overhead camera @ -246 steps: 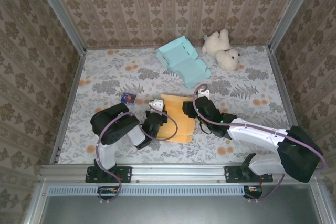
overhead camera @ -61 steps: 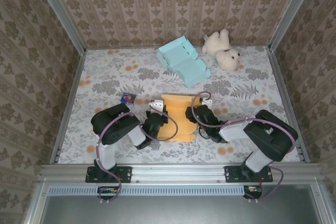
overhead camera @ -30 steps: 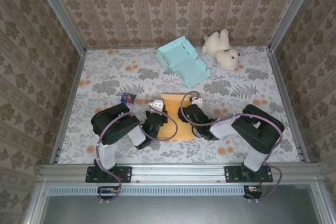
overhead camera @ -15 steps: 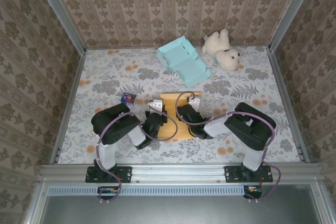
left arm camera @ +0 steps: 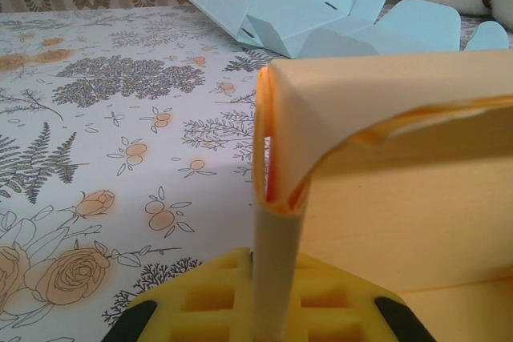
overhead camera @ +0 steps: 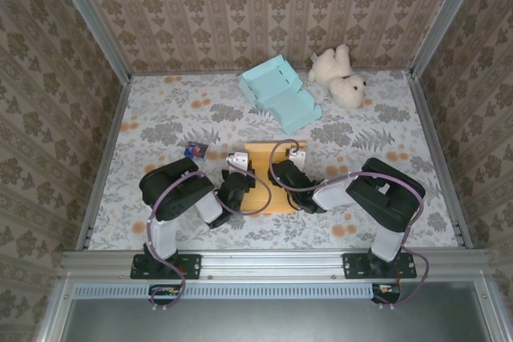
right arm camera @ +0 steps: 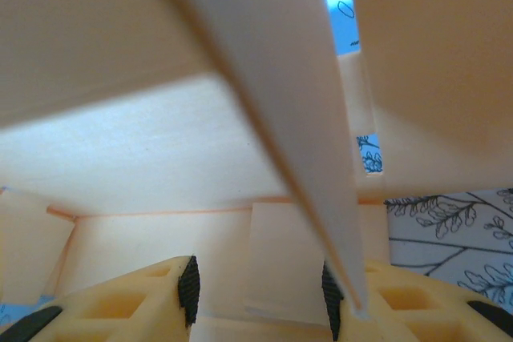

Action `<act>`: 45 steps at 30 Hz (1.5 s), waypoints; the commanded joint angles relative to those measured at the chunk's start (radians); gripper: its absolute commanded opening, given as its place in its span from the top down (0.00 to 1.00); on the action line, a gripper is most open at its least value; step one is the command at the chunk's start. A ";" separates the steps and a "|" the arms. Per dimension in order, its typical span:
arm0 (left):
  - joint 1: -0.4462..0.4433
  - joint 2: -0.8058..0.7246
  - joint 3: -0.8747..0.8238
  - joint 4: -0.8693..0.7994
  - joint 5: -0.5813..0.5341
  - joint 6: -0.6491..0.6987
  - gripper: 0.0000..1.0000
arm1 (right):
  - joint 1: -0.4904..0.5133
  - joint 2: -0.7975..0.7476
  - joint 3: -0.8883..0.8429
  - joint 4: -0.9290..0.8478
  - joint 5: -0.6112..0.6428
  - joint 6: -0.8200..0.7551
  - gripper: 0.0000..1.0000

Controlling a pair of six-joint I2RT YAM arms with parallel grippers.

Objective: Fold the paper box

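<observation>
Orange paper box (overhead camera: 260, 152) lies lower centre of the top view, long axis running up the frame, with an arm on either side. Left gripper (overhead camera: 238, 177) is clamped tight on its left wall, and the flap rises straight up between the pads (left arm camera: 200, 310). Right gripper (overhead camera: 282, 174) stands half-open astride the right-hand panel, pinching nothing that I can see. It looks best placed to fold that panel.

paper box (overhead camera: 266, 154) on table (overhead camera: 160, 122), teddy (overhead camera: 341, 75) behind
</observation>
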 commanded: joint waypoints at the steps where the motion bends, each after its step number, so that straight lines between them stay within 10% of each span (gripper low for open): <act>1: -0.009 0.016 -0.004 -0.012 0.033 -0.005 1.00 | 0.010 -0.010 -0.044 -0.166 -0.107 0.030 0.51; 34: -0.010 0.016 -0.003 -0.012 0.035 -0.007 1.00 | -0.023 -0.773 -0.174 -0.660 0.156 -0.169 0.49; 45: -0.009 0.014 -0.006 -0.011 0.044 -0.007 1.00 | -0.163 -0.608 -0.254 -0.283 0.004 -0.394 0.51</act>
